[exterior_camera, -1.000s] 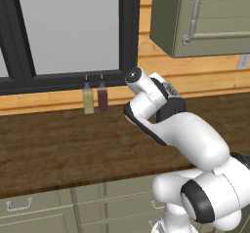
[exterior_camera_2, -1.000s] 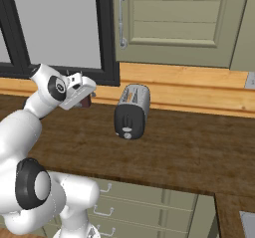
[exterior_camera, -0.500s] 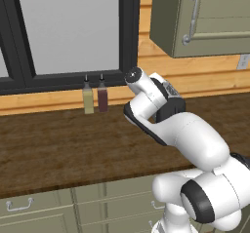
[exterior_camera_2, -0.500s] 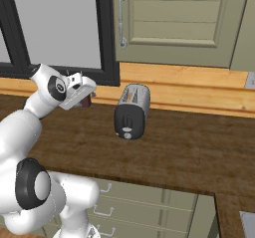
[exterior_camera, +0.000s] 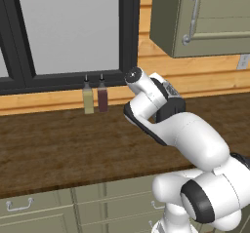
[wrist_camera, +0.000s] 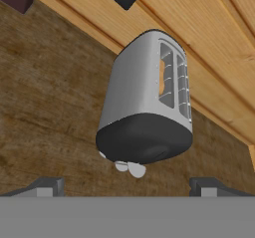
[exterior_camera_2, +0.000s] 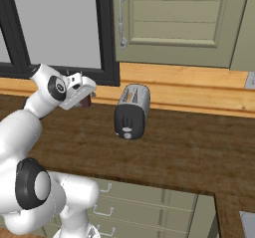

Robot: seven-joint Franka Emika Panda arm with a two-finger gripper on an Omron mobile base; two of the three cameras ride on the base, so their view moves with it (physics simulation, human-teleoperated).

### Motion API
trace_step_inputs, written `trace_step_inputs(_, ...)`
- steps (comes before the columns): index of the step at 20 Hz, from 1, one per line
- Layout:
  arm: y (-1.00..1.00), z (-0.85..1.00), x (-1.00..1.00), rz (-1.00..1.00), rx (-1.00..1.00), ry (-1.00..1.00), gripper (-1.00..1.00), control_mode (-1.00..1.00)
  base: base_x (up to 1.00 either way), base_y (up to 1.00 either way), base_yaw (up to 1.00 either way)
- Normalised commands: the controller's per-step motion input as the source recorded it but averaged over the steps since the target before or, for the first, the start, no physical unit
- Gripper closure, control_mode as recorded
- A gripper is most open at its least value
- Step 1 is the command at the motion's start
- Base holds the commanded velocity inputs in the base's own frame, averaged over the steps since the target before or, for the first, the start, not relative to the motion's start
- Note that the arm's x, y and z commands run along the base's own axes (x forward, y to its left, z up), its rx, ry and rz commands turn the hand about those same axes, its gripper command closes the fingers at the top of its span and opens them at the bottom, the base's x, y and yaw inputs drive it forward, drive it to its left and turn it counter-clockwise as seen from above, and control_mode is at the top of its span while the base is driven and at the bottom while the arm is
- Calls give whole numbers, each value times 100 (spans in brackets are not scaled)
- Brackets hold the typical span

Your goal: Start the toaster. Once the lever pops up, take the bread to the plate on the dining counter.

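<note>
Jaws stand wide apart with nothing between them, their two dark fingertips (wrist_camera: 47, 186) rising at the bottom corners of the hand view, well clear of the toaster. Beneath everything runs the dark wood-grain tabletop (exterior_camera_2: 189, 152), backed by a pale wooden wall strip and carried on grey-green drawers with curved handles. A black-framed window (exterior_camera: 68, 27) fills the wall at the left, and a grey-green wall cabinet (exterior_camera_2: 179, 23) with a long handle hangs above the tabletop to its right. The white arm bends up from the base and holds the gripper (exterior_camera_2: 79, 90) above the tabletop, in front of the window sill and to the left of the toaster. The toaster (exterior_camera_2: 132, 111) stands on the tabletop close to the wall strip, its dark end panel turned toward the robot, with a pale round knob low on that panel. In the hand view the toaster (wrist_camera: 144, 107) is near the middle, and a tan edge of the bread (wrist_camera: 161, 77) shows inside one of its two top slots. Two small bottles (exterior_camera: 95, 96), one yellowish and one dark red, stand side by side against the wall below the window.
</note>
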Motion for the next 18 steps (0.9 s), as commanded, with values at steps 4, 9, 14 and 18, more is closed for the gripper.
trace_step_inputs(4,0,0,0,0,0,0,-100,-100,0,0,0)
trace_step_inputs(9,0,0,0,0,0,0,-100,-100,0,0,0)
trace_step_inputs(14,0,0,0,0,0,0,-100,-100,0,0,0)
trace_step_inputs(18,0,0,0,0,0,0,-100,-100,0,0,0)
